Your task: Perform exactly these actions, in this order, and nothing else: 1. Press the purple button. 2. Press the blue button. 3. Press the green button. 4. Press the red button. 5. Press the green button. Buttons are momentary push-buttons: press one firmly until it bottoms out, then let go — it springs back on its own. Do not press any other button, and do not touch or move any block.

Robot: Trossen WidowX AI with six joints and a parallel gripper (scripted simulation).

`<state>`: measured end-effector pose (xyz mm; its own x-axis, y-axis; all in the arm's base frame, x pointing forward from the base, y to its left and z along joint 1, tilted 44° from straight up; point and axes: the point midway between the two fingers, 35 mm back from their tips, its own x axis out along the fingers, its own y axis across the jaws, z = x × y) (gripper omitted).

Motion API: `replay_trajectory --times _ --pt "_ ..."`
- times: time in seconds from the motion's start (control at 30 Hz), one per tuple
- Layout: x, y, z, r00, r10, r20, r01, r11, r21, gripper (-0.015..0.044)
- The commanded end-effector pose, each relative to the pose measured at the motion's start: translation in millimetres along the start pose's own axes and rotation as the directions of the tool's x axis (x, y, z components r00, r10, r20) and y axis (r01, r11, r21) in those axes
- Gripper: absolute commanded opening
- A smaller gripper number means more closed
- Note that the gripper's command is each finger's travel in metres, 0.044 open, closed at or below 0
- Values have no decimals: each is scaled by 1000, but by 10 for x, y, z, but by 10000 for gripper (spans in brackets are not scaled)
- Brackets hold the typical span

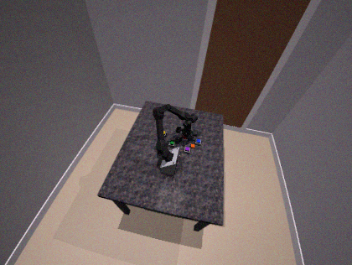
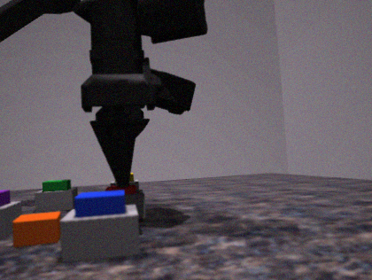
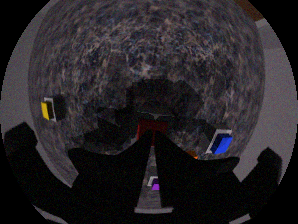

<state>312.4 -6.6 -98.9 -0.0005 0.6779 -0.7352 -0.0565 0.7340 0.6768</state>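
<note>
My gripper (image 2: pixel 122 184) (image 3: pixel 153 133) is shut and empty, pointing straight down. Its tips meet the red button (image 1: pixel 184 137) (image 2: pixel 130 190) (image 3: pixel 145 125) on its grey base; how far the red cap is down cannot be told. The green button (image 1: pixel 172 143) (image 2: pixel 57 185) stands up from its base; the fingers hide it in the wrist view. The blue button (image 1: pixel 199 141) (image 2: pixel 99 204) (image 3: pixel 221 144) stands raised in front of the red one in the exterior view. The purple button (image 1: pixel 187 149) (image 2: pixel 3 197) (image 3: pixel 156 187) is partly cut off at the left edge there.
An orange block (image 1: pixel 193 146) (image 2: pixel 36 229) lies between the purple and blue buttons. A yellow button (image 1: pixel 164 133) (image 2: pixel 131 175) (image 3: pixel 46 110) stands on the far side, partly behind the fingers in the exterior view. All stand on a dark mottled table (image 1: pixel 197 189).
</note>
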Motion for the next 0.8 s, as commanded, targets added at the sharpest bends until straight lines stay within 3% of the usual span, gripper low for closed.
replay_trajectory --times 0.0,0.37,0.5,0.67,0.77 --pt "28 20 -21 1000 8 -5 -8 1000 7 20" --pt "28 20 -21 1000 8 -5 -8 1000 7 20" --pt "-297 11 -16 1000 5 -5 -5 1000 7 20" --pt "-357 11 -15 1000 5 -5 -5 1000 7 20" --pt "-802 -1 -4 1000 2 -6 -2 1000 8 20"
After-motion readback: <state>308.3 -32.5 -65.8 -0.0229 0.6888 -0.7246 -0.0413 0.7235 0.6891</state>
